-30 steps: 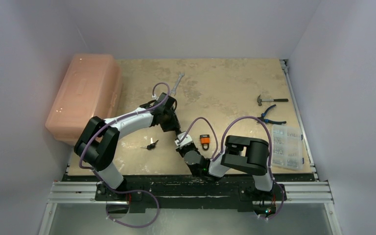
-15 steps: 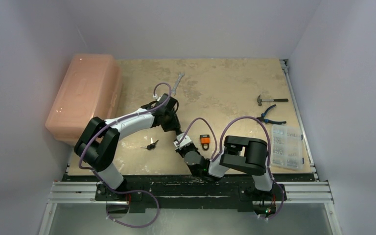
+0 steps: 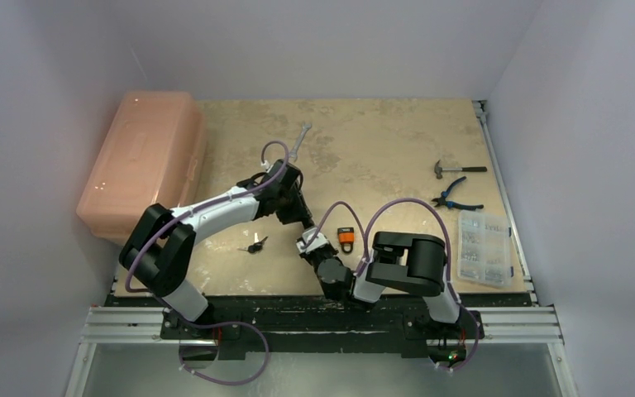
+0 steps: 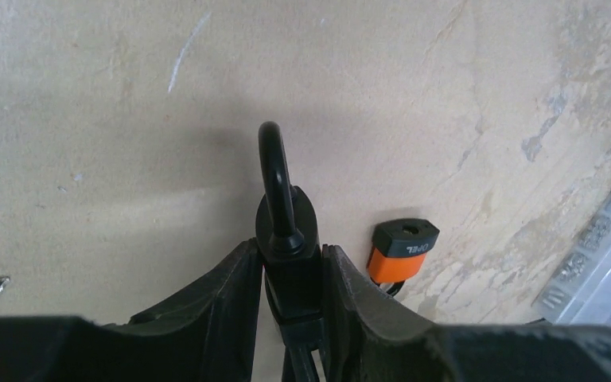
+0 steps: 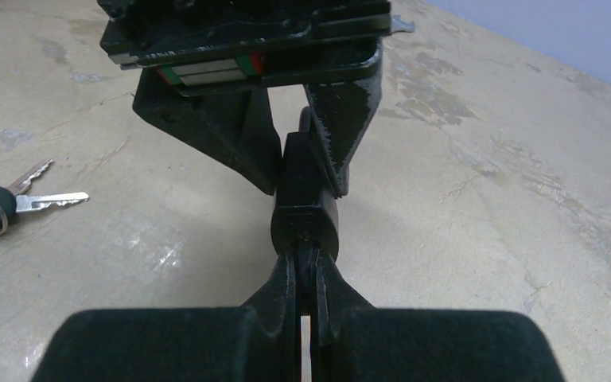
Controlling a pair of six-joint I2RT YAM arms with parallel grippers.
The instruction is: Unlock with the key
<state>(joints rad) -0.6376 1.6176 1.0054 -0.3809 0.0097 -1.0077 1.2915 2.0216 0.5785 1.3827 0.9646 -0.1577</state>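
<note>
My left gripper (image 3: pixel 301 220) is shut on a black padlock (image 4: pixel 290 239), gripping its body from both sides, with the shackle (image 4: pixel 274 175) pointing away from the camera. My right gripper (image 3: pixel 309 241) meets it from the near side. In the right wrist view the right gripper (image 5: pixel 305 256) is shut on a thin black key (image 5: pixel 305 269) whose tip sits at the keyhole in the padlock's bottom (image 5: pixel 305 219). Whether the shackle is open cannot be told. Both are held just above the table. An orange padlock (image 3: pixel 346 239) lies just to the right and also shows in the left wrist view (image 4: pixel 402 248).
A spare key bunch (image 3: pixel 255 245) lies on the table left of the grippers and also shows in the right wrist view (image 5: pixel 16 203). A pink box (image 3: pixel 142 157) stands at the far left. A wrench (image 3: pixel 298 141), hammer (image 3: pixel 456 169), pliers (image 3: pixel 456 198) and clear organiser (image 3: pixel 484 248) lie around.
Both grippers have shifted slightly to the right together, still joined at the black padlock. The grips look unchanged.
</note>
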